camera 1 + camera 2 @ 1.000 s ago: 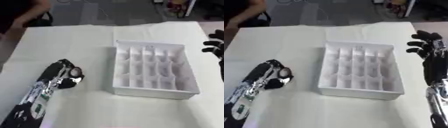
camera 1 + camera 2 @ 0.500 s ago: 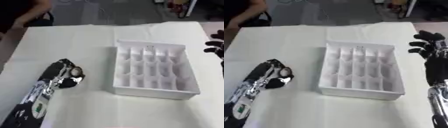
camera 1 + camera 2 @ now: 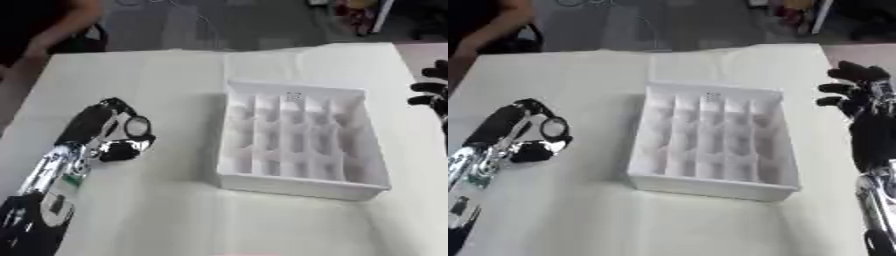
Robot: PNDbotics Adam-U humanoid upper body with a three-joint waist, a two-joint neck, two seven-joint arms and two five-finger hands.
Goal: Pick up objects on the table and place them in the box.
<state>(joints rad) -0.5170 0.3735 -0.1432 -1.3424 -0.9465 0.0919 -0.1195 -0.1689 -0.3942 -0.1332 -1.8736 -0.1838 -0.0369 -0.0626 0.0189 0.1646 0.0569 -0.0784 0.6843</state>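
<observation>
A white box [image 3: 302, 185] divided into several small compartments stands in the middle of the table, and every compartment that shows is bare. My left hand [image 3: 103, 124] hovers over the cloth to the box's left, dark and holding a black ring at its fingertips on its box side. My right hand [image 3: 857, 95] hovers past the box's right side with its fingers spread and holding nothing. No loose object shows on the table.
A pale cloth covers the table [image 3: 175, 215]. A person's arm and dark sleeve [image 3: 52, 27] show at the far left corner, off the work area. Dark floor and clutter lie beyond the far edge.
My left hand has edged slightly farther up the table. The right hand stays at the right edge, almost unmoved. The box has not shifted.
</observation>
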